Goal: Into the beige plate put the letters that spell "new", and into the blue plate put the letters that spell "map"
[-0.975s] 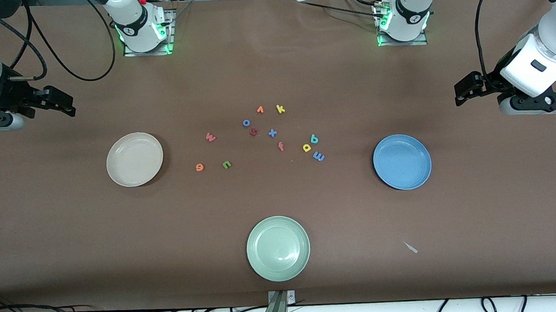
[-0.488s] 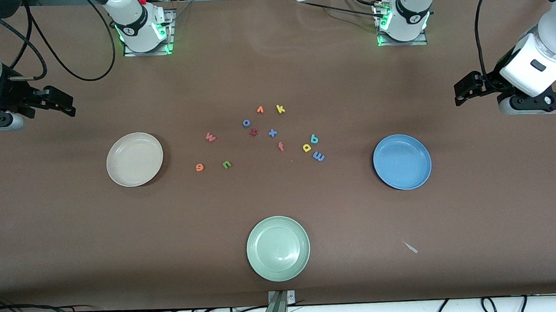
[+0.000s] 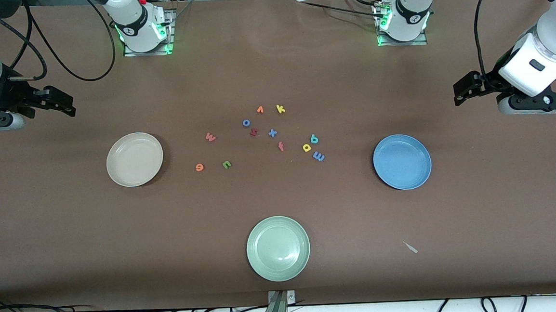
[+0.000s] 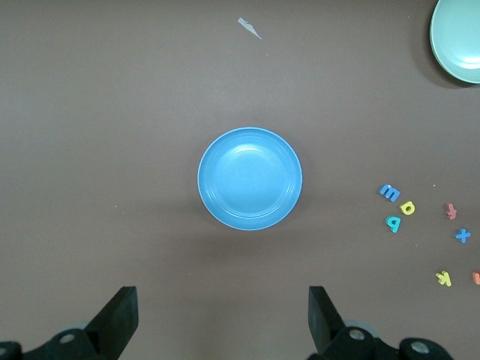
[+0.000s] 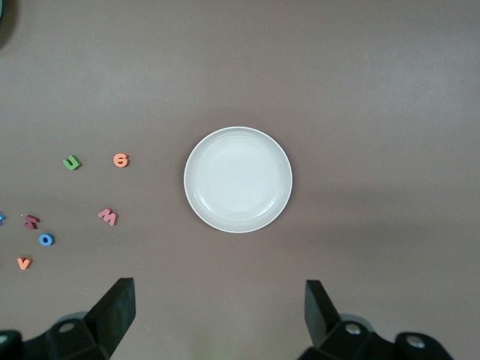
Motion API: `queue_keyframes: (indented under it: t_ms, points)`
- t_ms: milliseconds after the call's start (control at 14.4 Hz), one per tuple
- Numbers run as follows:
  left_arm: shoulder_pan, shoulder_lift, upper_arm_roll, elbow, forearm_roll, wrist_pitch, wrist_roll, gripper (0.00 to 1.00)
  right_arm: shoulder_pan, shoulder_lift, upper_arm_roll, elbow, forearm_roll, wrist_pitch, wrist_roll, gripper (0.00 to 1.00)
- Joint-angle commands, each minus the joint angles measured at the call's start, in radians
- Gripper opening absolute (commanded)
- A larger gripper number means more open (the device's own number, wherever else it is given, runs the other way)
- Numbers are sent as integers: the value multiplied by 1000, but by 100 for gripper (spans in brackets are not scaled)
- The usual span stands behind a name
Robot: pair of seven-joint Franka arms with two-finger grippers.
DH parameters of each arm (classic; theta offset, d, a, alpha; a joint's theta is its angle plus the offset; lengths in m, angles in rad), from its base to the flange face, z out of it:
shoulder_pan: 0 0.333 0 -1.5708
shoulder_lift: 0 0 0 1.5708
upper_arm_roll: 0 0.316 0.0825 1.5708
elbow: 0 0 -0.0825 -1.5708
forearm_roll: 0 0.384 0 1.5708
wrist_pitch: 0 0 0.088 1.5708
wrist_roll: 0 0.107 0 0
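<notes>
The beige plate point(image 3: 135, 159) point(image 5: 238, 179) lies toward the right arm's end, the blue plate point(image 3: 402, 162) point(image 4: 250, 178) toward the left arm's end. Between them lie the pink-red w point(image 3: 210, 137) point(image 5: 108, 217), orange e point(image 3: 199, 167) point(image 5: 121, 160) and green n point(image 3: 227, 164) point(image 5: 71, 162). Closer to the blue plate are the blue m point(image 3: 318, 156) point(image 4: 389, 193), yellow a point(image 3: 307, 148) point(image 4: 408, 208) and teal p point(image 3: 314, 138) point(image 4: 393, 223). My left gripper point(image 3: 467, 88) point(image 4: 223, 300) hangs open and empty over bare table beside the blue plate. My right gripper point(image 3: 56, 101) point(image 5: 219, 296) hangs open and empty beside the beige plate.
A pale green plate point(image 3: 278, 248) lies nearest the front camera. Other letters sit mid-table: yellow k point(image 3: 280, 109), orange v point(image 3: 259, 110), blue o point(image 3: 246, 122), blue x point(image 3: 272, 133), red f point(image 3: 281, 146), a dark red one point(image 3: 253, 132). A small paper scrap point(image 3: 411, 247) lies on the cloth.
The plates, letters and both arms have not moved.
</notes>
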Motion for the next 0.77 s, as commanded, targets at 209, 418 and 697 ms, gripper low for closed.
queue_keyframes:
  t_ms: [209,418,697]
  points:
    - [-5,11,-6,34,15,-28,14,100,0,-20,3,-16,-13,-21,-14,100]
    - [-5,12,-5,34,17,-25,16,100,1,-18,6,-14,-13,-24,-14,100]
    - [-7,12,-5,34,17,-22,16,100,1,-18,6,-14,-14,-21,-12,100]
